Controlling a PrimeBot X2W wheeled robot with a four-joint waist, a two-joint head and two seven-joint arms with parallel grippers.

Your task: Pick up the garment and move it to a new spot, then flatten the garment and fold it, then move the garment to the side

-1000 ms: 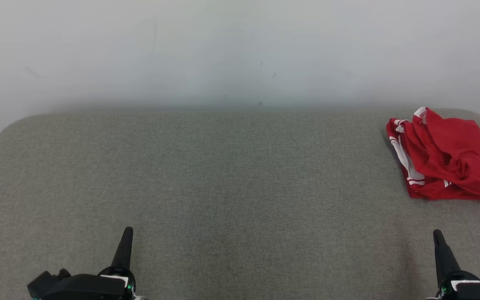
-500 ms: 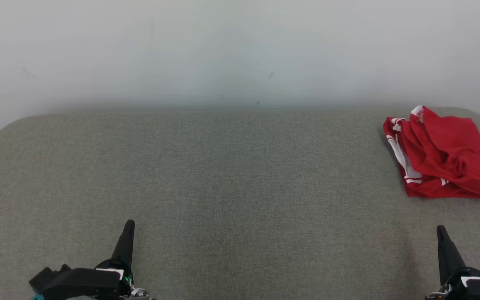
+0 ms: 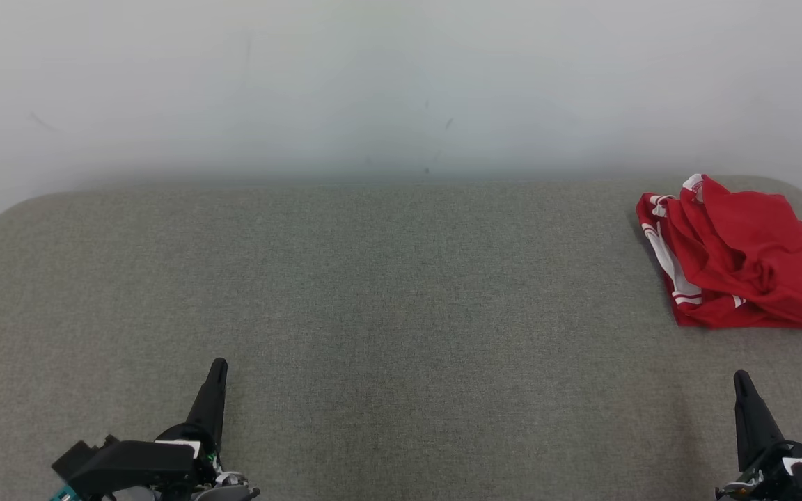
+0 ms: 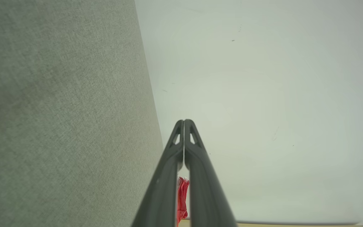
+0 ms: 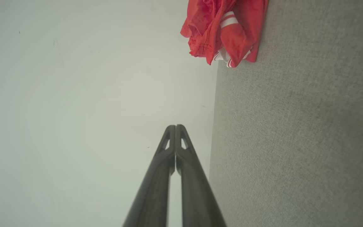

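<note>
Red garment (image 3: 742,261) lies ahead of right end effector (image 3: 743,379); it and left end effector (image 3: 218,367) both closed, far apart.

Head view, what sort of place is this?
Probably a plain indoor test space: a grey fabric-covered surface against a bare white wall, one crumpled red garment lying on it.

**Setting: plain test room, probably a robotics lab**

Wide desk (image 3: 373,313) covered edge to edge in grey woven fabric, with rounded corners. Its far edge sits against a plain white painted wall (image 3: 373,83). The wall carries a few small dark scuffs (image 3: 448,123). Lighting is flat and even. A fabric-topped work surface and a plain wall read as a staged trial space rather than a home. The exact room type cannot be told.
</note>
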